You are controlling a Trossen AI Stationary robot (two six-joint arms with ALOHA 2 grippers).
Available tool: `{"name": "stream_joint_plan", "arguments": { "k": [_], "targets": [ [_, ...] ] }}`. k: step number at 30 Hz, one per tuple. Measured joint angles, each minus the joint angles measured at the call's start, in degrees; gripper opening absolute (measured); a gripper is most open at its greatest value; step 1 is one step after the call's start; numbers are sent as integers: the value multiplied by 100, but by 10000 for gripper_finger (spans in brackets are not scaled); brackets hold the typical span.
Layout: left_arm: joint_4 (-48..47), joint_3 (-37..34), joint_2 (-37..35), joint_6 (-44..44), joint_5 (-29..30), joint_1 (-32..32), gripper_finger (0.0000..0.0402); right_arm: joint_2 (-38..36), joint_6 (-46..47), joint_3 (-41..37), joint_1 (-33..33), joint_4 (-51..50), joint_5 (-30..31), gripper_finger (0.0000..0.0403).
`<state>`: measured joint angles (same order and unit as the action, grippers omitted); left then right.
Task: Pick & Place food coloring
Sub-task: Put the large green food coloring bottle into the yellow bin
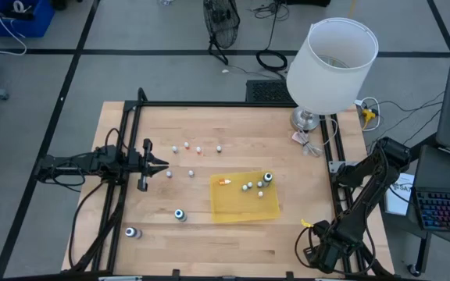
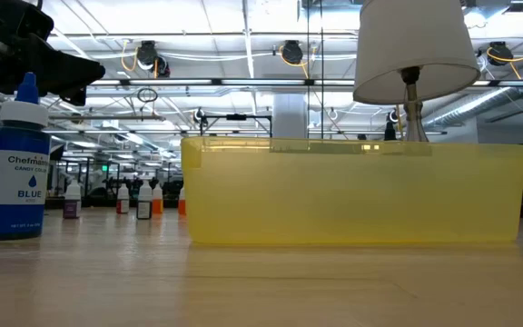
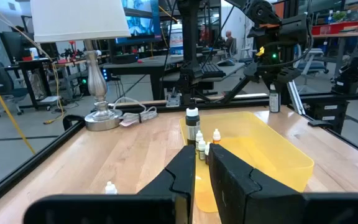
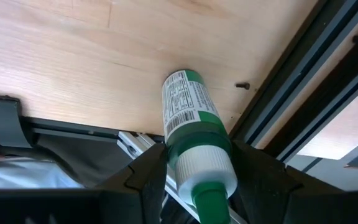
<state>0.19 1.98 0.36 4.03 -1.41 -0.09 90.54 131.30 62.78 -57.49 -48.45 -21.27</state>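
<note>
Currently the right gripper (image 4: pixel 194 180) clamps a green food coloring bottle (image 4: pixel 191 124) at the table's near right corner, just inside the frame rail. The left gripper (image 1: pixel 165 165) hovers at the table's left side, fingers (image 3: pixel 179 177) slightly open, empty. The yellow tray (image 1: pixel 237 204) holds several small bottles (image 1: pixel 250 186); a blue Chefmaster bottle (image 2: pixel 16 168) stands left of it, and white dropper bottles (image 1: pixel 198 148) sit loose beyond it.

My left gripper (image 1: pixel 162 165) slightly open, arm stretched level over the table's left side, my right gripper (image 4: pixel 194 168) clamped at the table's near right corner, arm folded
</note>
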Motion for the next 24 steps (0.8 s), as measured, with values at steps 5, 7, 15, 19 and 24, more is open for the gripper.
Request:
{"name": "stream_joint_plan", "arguments": {
  "k": [5,7,15,19,24],
  "targets": [
    [2,0,0,0,0,0,51,4,-53,-2,-12,16,1,157],
    [0,0,0,0,0,0,51,4,-104,-2,-35,22,1,144],
    [2,0,0,0,0,1,51,7,-300,-4,-76,39,32,119],
    [2,0,0,0,0,1,51,9,-447,-4,-79,35,89,119],
    [2,0,0,0,0,0,51,-7,-690,-7,-85,44,454,119]
  ]
}}
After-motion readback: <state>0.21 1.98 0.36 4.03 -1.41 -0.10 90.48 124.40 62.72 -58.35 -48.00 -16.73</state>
